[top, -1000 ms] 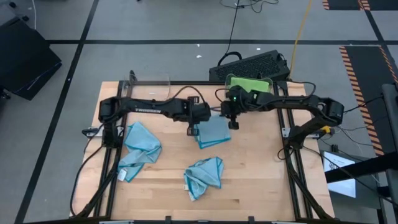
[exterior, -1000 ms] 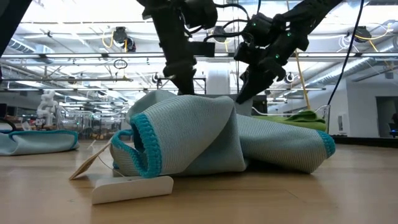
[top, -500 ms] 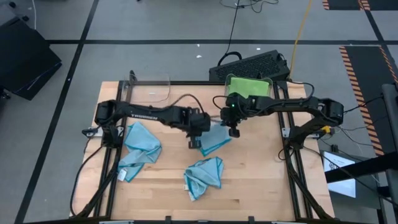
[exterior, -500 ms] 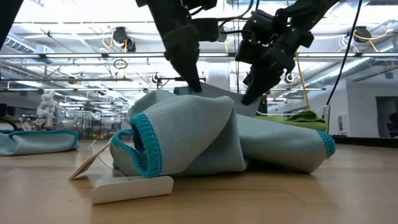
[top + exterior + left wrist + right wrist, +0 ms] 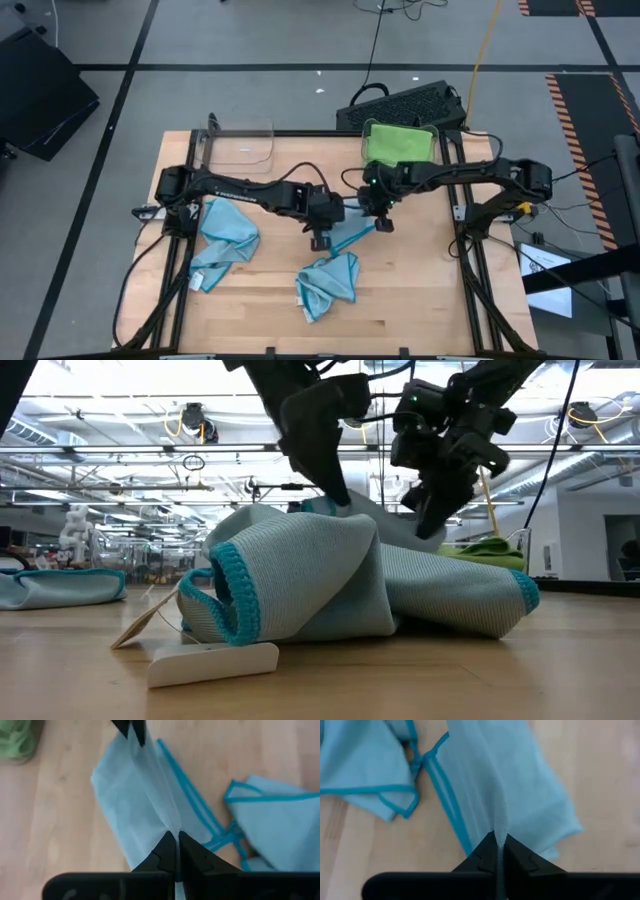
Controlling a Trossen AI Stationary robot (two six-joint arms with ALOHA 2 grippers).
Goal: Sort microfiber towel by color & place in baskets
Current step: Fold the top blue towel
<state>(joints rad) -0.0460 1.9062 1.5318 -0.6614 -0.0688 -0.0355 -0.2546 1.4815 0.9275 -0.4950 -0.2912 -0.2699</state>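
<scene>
Towels are only partly sorted: going from the left, one light blue towel (image 5: 225, 235) lies crumpled on the left side of the tabletop (image 5: 420, 290), untouched. At the far left corner stands a clear basket (image 5: 240, 146) which appears to hold nothing yet. Nearer the middle, a second blue towel (image 5: 328, 283) sits bunched toward the near edge, also waiting. Just beyond it, a third blue towel (image 5: 350, 232) is stretched taut between the two arms: the left gripper (image 5: 320, 240) has its jaws pinched tight on one edge of the cloth, and the right gripper (image 5: 382, 222) has its jaws clamped on the opposite edge, so the fabric hangs between them over the middle of the tabletop. Farther right, at the far edge, the other basket (image 5: 432, 133) already holds a green towel (image 5: 398, 142). By my reading, the green sorting looks done, while all three blue towels are left to place, presumably in the far left basket, starting with the one held now.
</scene>
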